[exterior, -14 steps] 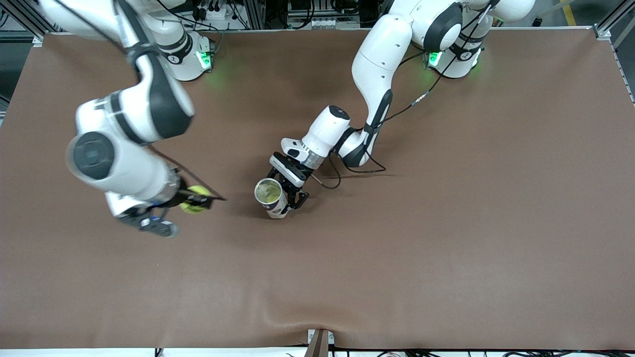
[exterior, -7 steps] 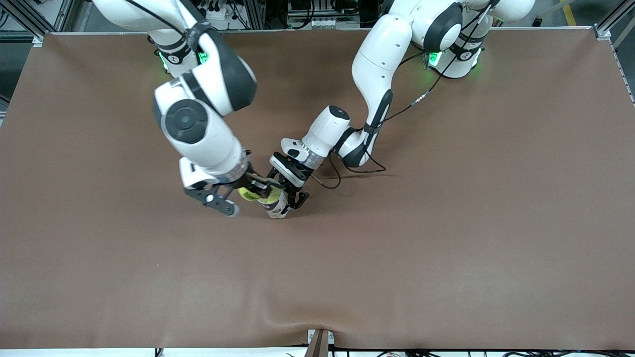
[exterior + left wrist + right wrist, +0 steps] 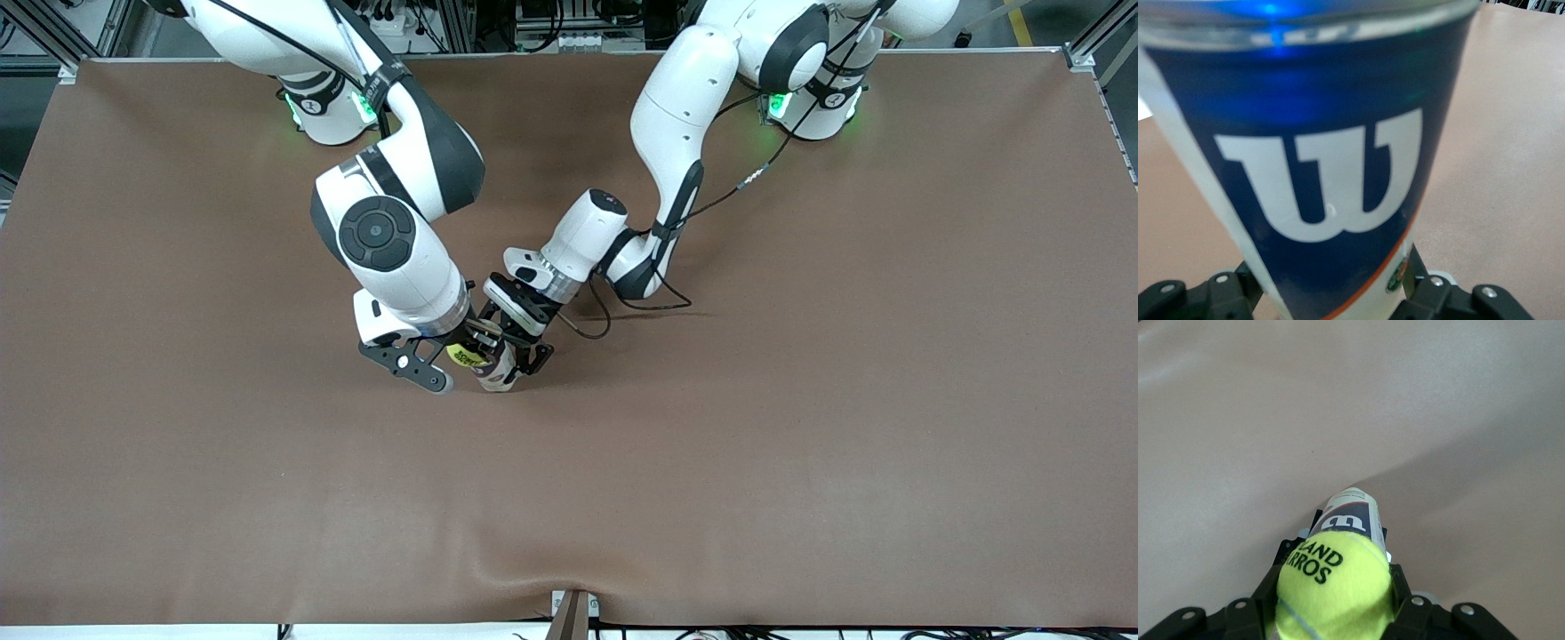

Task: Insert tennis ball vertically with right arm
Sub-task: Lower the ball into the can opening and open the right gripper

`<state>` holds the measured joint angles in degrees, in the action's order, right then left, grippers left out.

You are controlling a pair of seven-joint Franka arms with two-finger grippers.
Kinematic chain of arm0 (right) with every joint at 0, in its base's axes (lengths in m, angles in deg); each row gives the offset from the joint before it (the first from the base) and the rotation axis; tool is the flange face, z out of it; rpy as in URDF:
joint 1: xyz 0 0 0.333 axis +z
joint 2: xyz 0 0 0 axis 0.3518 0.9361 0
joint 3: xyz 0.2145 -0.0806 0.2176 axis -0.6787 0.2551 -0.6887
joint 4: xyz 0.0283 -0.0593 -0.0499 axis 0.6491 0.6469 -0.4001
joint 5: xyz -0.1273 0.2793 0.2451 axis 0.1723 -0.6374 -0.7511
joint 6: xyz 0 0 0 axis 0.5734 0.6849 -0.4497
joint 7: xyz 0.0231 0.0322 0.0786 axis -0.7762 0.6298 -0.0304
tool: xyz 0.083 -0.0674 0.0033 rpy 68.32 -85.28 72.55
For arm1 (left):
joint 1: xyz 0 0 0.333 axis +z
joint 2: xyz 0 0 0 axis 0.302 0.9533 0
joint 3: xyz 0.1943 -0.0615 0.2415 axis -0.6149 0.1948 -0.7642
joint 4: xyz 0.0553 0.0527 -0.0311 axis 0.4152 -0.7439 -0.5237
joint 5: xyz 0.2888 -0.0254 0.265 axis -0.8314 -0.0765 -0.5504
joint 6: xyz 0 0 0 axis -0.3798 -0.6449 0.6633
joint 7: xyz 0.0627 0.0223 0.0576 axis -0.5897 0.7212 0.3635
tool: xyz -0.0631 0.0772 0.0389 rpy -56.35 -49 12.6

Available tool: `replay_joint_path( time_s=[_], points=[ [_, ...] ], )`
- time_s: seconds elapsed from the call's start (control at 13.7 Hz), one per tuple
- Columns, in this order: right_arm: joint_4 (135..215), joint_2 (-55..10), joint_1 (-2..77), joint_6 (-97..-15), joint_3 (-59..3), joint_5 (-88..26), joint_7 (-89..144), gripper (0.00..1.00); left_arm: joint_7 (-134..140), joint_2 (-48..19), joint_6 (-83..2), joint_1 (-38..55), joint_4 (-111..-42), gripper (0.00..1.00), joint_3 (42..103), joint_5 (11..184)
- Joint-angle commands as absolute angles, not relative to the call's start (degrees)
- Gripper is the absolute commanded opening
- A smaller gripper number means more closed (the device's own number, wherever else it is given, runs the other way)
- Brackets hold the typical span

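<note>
My right gripper (image 3: 466,353) is shut on a yellow-green tennis ball (image 3: 463,356) with black lettering, right over the mouth of the ball can (image 3: 495,371). In the right wrist view the ball (image 3: 1335,584) sits between my fingers (image 3: 1248,613) and the can (image 3: 1350,512) shows just past it. My left gripper (image 3: 523,342) is shut on the can, a white and blue tube with a large W logo (image 3: 1325,180), and holds it standing on the brown table. The can's opening is hidden by the ball and the right gripper.
The brown mat (image 3: 800,400) covers the whole table. The two grippers are close together at mid-table. Cables (image 3: 622,302) trail from the left arm's wrist onto the mat. A small bracket (image 3: 573,613) sits at the table's nearest edge.
My right arm has swung from its own end of the table toward the middle with the ball, which now sits over the can's mouth. The left arm and can have not moved.
</note>
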<state>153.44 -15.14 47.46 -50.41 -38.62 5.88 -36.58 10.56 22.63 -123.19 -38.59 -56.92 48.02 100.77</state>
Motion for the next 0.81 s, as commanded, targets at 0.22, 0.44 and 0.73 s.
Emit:
replay_joint_path(
  time_s=[0.22, 0.44, 0.73],
  points=[
    [152.10, -13.78, 48.99, -50.42, -38.32, 6.86, -40.04, 1.00, 10.74, 23.20, -122.75, -39.29, -56.02, 0.82, 47.16, 101.47],
    [152.01, -13.78, 48.90, -50.42, -38.32, 6.77, -40.23, 1.00, 10.74, 23.20, -122.75, -39.29, -56.02, 0.82, 47.16, 101.47],
    [152.01, -14.31, 47.85, -49.98, -38.15, 6.95, -39.09, 1.00, 10.74, 23.12, -122.75, -39.29, -56.02, 0.84, 47.16, 101.47]
  ],
)
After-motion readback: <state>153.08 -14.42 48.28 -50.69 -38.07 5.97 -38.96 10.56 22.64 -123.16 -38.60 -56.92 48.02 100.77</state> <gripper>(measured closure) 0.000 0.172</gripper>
